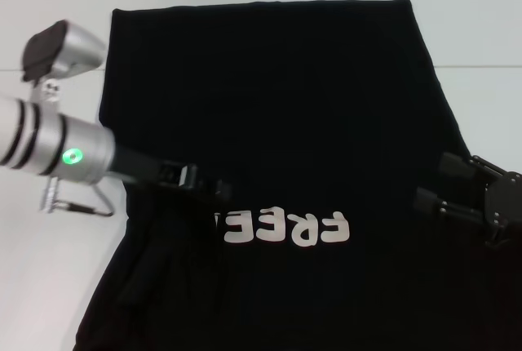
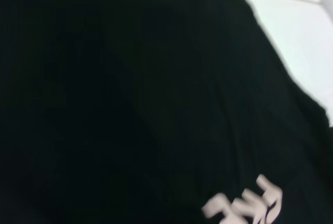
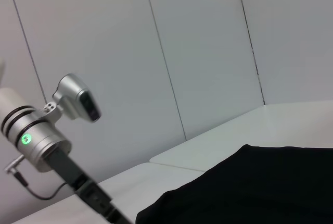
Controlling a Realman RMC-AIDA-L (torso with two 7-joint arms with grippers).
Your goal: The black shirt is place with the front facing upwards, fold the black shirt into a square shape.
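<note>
The black shirt (image 1: 285, 122) covers most of the white table (image 1: 49, 286), its near part cut off, lettering near the middle. The left gripper (image 1: 214, 190) lies over its left half, black against black, so its grip cannot be told. The right gripper (image 1: 436, 184) hangs spread open over the right edge.

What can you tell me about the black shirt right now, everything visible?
The black shirt is a large, plain, soft fabric piece lying spread on the white table, print up. White block letters "FREE" read upside down from the head view. Its far edge lies straight; the near part wrinkles and runs out of view. The left pincer sits over it beside the letters, the right pincer at its right edge.
</note>
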